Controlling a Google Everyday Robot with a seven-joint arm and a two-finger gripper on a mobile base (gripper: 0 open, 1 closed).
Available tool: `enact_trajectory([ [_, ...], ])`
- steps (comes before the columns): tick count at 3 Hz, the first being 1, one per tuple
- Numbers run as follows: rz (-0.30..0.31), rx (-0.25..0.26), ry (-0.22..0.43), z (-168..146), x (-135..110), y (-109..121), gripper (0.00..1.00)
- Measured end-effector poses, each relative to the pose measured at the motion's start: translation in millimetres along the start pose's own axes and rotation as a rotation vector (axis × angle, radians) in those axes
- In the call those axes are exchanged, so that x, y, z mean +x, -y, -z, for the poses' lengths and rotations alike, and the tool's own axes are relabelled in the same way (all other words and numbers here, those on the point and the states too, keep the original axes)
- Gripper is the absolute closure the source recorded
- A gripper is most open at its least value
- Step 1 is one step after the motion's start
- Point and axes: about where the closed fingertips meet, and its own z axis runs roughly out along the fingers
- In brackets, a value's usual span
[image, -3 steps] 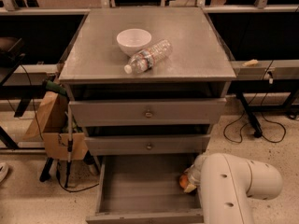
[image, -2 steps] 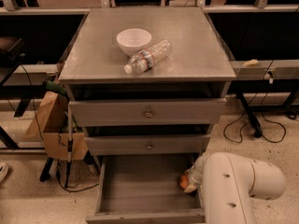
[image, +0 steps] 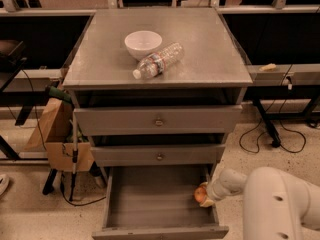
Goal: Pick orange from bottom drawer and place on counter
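Observation:
The orange (image: 200, 193) lies on the grey floor of the open bottom drawer (image: 150, 199), against its right wall about midway along. My gripper (image: 209, 196) reaches into the drawer from the right on the end of my white arm (image: 280, 204) and is right at the orange, touching or nearly touching it. The counter (image: 205, 44) is the grey top of the cabinet, above the two upper drawers, which are pushed in.
A white bowl (image: 143, 43) and a clear plastic bottle (image: 158, 60) lying on its side sit on the counter's left-middle. A cardboard box (image: 55, 134) and a stick stand left of the cabinet. Cables lie on the floor at right.
The bulk of my white arm has shifted to the right in the picture. The orange stays at the same spot in the drawer, with the gripper at it.

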Motion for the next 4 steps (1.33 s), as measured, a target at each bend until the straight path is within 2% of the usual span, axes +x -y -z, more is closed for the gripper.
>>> enact_trajectory([
  [1, 0.038, 0.037, 0.1, 48.9, -6.5, -12.4, 1.0],
  [2, 0.104, 0.084, 0.18, 103.4, -20.5, -12.3, 1.0],
  [3, 0.171, 0.126, 0.22, 158.7, -44.5, 3.8, 1.0],
  [4, 0.222, 0.165, 0.209, 210.1, -75.0, 29.6, 1.0],
])
